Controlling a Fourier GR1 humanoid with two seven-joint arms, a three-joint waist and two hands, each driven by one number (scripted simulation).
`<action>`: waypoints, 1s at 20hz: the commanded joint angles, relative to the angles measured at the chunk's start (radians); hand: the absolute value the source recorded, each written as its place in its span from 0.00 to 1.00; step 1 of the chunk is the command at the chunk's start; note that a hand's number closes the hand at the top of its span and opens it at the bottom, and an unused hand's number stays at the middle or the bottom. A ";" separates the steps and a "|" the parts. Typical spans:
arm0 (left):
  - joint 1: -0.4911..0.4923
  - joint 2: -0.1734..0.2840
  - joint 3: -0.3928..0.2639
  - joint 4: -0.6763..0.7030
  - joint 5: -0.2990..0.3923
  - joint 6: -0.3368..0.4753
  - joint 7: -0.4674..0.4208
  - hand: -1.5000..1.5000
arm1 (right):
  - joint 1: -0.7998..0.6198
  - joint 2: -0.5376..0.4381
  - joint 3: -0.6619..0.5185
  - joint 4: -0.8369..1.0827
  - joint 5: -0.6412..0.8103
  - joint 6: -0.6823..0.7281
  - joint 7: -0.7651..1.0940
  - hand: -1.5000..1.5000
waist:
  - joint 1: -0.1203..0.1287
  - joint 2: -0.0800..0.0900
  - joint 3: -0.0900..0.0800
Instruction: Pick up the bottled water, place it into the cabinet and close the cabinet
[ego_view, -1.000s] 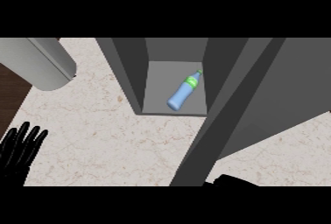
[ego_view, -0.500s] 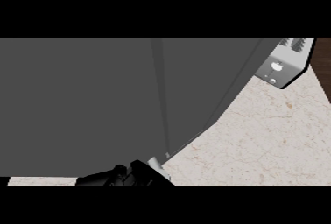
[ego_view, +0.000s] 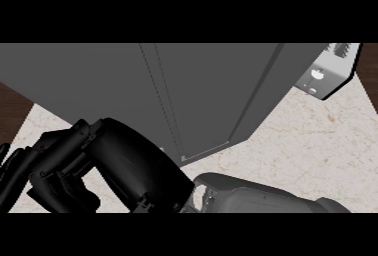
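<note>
Grey cabinet: fills the upper and middle view; its door still stands partly open, not yet flush with the body.
Bottled water: not visible anywhere; since none lies on the bare tabletop beside the cabinet, it is probably inside, behind the door. Its look cannot be described from here.
Right hand: a large black mass just below the cabinet's lower corner, close to the door or touching it; wide or narrow cannot be told, and it holds nothing that shows.
Forearm: grey, to the right of that hand, below the cabinet.
Left hand: dark shapes at the view's edge, left of the cabinet's corner, may belong to it; state cannot be told.
Tabletop: pale marbled stone, bare to the cabinet's right.
Appliance: silver box beyond the cabinet's right edge.
Progress: picking and placing appear done; closing is still under way. Pushing the door shut and drawing the arm away are left.
</note>
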 joint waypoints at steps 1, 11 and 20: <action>0.023 0.013 0.033 -0.021 0.004 -0.016 0.006 0.00 | -0.038 0.002 -0.007 0.072 -0.138 0.193 0.028 1.00 | 0.001 0.003 0.001; 0.089 -0.037 0.115 -0.017 -0.015 -0.063 0.038 0.00 | 0.011 -0.016 -0.187 0.337 -0.155 0.468 -0.100 1.00 | -0.030 -0.001 0.000; 0.125 -0.058 0.156 -0.126 0.000 -0.042 0.106 0.00 | -0.031 -0.084 -0.321 0.532 -0.005 0.445 -0.230 1.00 | -0.023 -0.001 0.001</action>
